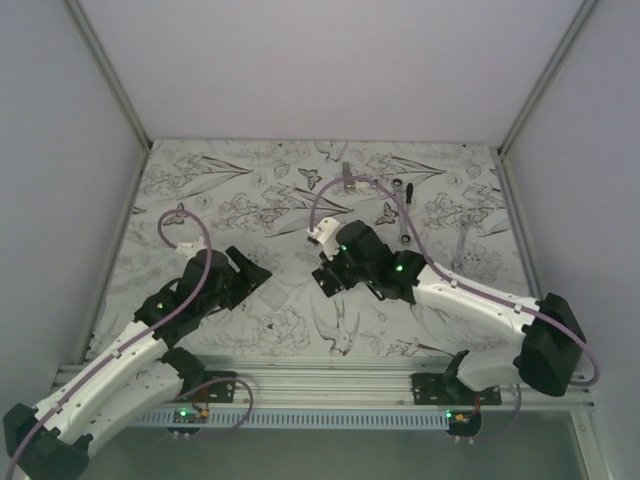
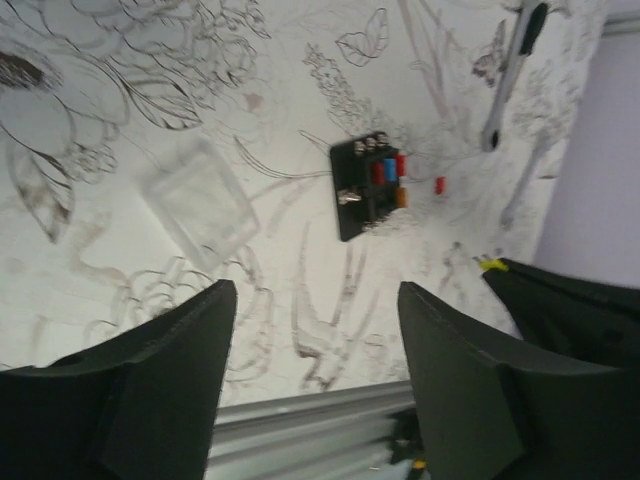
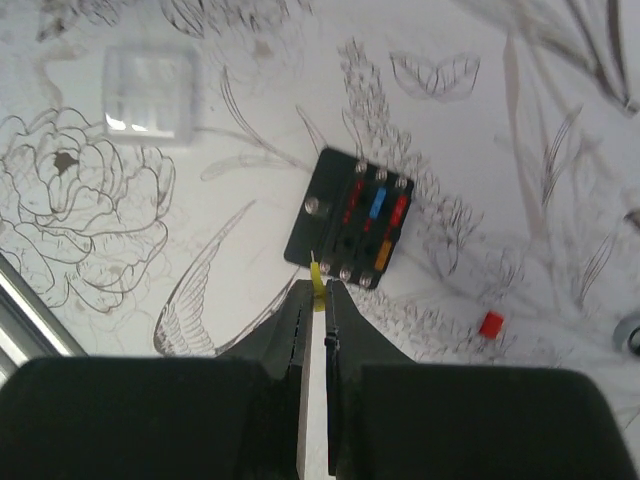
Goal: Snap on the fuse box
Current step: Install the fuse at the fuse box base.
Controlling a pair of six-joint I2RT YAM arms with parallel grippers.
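Fuse box (image 3: pixel 350 220) lies mid-desk, just ahead of the right tool (image 3: pixel 318 290) — jaws pinched on a yellow fuse (image 3: pixel 318 272). Left tool (image 2: pixel 315 290), jaws apart and empty, stands farther off; right arm is nearer.
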